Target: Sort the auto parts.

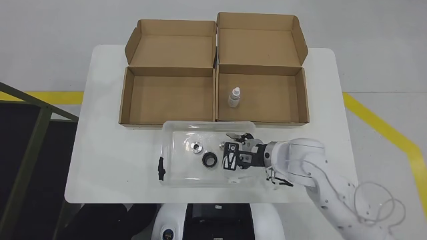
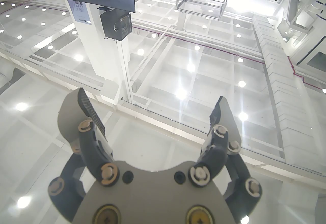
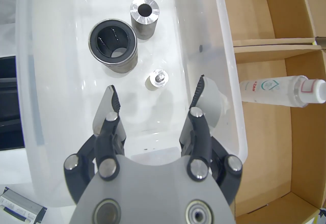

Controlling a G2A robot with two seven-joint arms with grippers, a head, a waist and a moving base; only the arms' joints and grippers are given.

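Hovering inside the clear bin [image 3: 216,18] at the near edge of the desk [image 1: 100,140], the right end effector [image 3: 155,95] has its fingers spread and grips nothing. The auto parts left to sort stand on the bin floor just ahead of it: a small metal stud [image 3: 158,79] closest, then a black-lined bearing [image 3: 113,45] and a steel bushing [image 3: 144,17] farther left. Beyond the bin sit two open cardboard boxes. The left box [image 1: 167,97] holds nothing, and the right box [image 1: 280,100] holds a white bottle [image 3: 275,92]. The left end effector [image 2: 152,113] is also spread, aimed up at the ceiling.

The likely trouble is the stud. It is small and round, so a pinch that lands off-centre could squirt it out or tip it over. The far finger rides very near the bin's far wall, and a descent could catch that wall and drag the light bin. The near finger could nudge the bearing, which stands close beside the stud.
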